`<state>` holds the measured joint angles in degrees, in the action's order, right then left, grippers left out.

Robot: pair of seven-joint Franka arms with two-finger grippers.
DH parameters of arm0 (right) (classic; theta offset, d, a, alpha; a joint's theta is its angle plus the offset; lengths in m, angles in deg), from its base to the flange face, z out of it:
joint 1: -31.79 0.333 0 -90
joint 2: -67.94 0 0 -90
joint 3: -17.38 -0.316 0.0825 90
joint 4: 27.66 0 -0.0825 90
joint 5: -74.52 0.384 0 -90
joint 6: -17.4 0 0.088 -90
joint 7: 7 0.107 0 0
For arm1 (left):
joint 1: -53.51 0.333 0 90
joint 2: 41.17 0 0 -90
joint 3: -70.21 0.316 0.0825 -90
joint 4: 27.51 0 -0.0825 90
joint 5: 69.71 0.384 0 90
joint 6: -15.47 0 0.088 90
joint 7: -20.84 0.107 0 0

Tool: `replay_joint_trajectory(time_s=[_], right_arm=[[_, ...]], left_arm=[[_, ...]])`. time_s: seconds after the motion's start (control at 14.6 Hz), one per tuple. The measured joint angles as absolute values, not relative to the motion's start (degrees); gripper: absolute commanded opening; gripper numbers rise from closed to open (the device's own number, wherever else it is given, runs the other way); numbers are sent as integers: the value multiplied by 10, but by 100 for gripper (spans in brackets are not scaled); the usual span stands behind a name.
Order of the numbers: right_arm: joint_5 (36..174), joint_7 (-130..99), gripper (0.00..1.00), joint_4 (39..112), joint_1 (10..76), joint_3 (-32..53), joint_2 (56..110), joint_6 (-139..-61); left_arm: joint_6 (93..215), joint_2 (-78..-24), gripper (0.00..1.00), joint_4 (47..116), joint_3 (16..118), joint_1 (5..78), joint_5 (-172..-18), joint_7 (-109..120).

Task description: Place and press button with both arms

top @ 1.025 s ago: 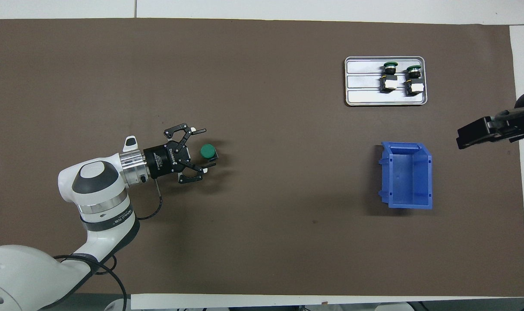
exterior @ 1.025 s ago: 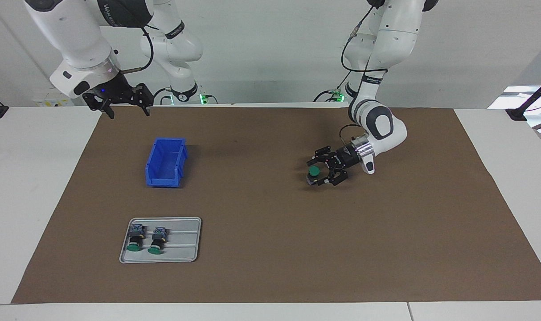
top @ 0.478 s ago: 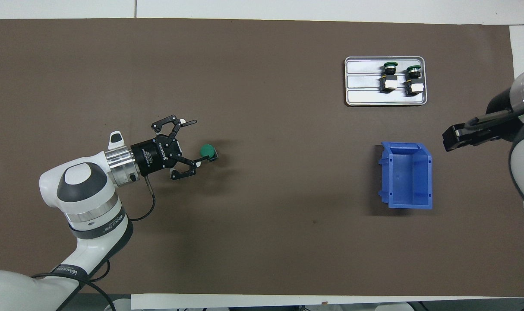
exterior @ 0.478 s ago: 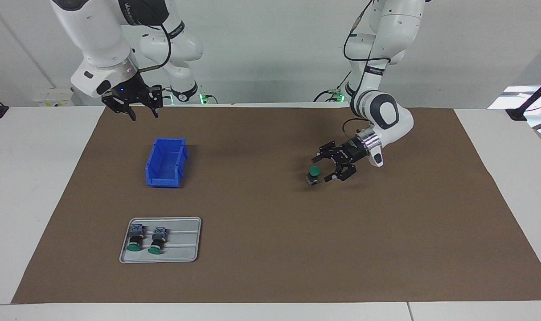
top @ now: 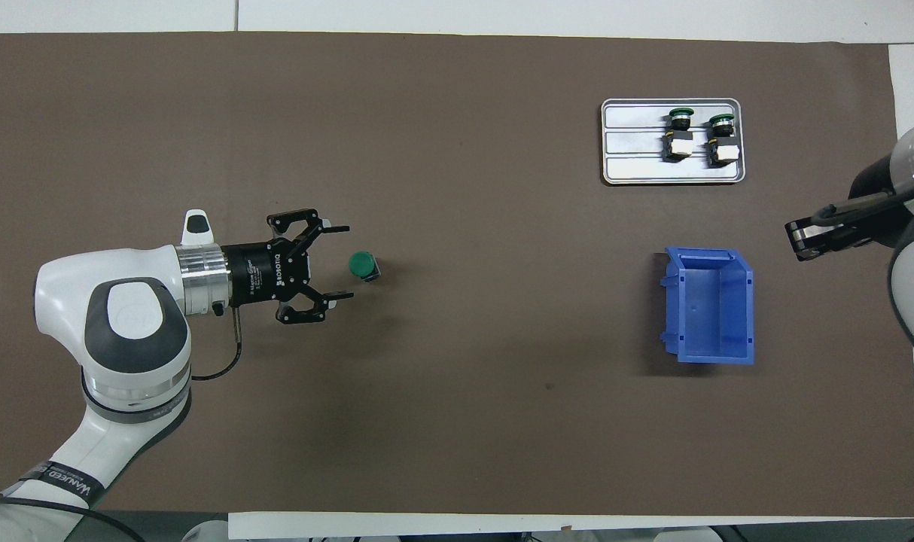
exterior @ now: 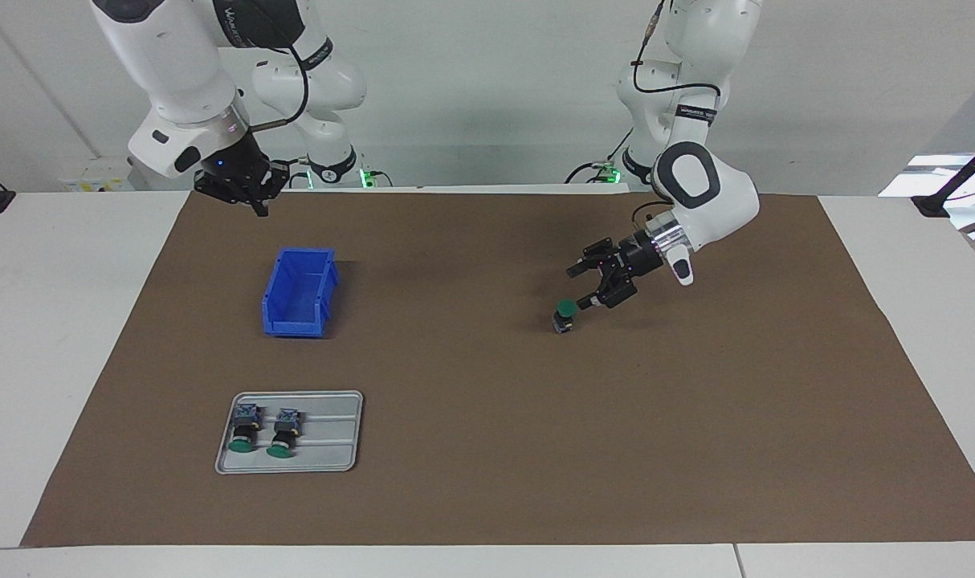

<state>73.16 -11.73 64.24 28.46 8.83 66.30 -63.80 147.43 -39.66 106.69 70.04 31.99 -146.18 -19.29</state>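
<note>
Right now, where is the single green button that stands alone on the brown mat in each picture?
Facing view: the button stands upright on the mat, just in front of the left gripper, toward the left arm's end.
Overhead view: the button is close to the open left gripper.
Shared landmark: the blue bin, toward the right arm's end.

My arms [exterior: 708,189] look glossy white plastic; the mat [exterior: 487,482] matt brown paper; the tray [top: 623,169] dull metal; the bin [top: 743,301] smooth blue plastic.

2 cams, both high, well back. Facing cam looks across table [exterior: 70,337] toward robots; overhead cam looks steeply down from robots' end. Both share brown mat [top: 457,421], half a turn apart.
</note>
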Motion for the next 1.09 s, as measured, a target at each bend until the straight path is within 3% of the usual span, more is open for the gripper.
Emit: replay_joint_trajectory(time_s=[0.41, 0.68, 0.75, 0.96, 1.03, 1.09], right_arm=[[755, -73, 0, 642, 331, 87, 664, -656], [761, -22, 0, 641, 374, 85, 675, -689], [761, -20, 0, 640, 375, 85, 677, -691], [764, -8, 0, 639, 382, 86, 680, -696], [764, 0, 4, 639, 387, 85, 680, -700], [764, 5, 19, 639, 390, 85, 680, -702]], left_arm=[[1408, -397, 100, 1004, 703, 330, -1256, -215], [1385, -398, 100, 950, 699, 308, -1032, -266], [1385, -399, 91, 941, 698, 296, -1000, -277], [1389, -408, 30, 918, 695, 257, -882, -316], [1388, -412, 21, 910, 695, 247, -861, -321], [1388, -417, 17, 904, 695, 238, -844, -322]])
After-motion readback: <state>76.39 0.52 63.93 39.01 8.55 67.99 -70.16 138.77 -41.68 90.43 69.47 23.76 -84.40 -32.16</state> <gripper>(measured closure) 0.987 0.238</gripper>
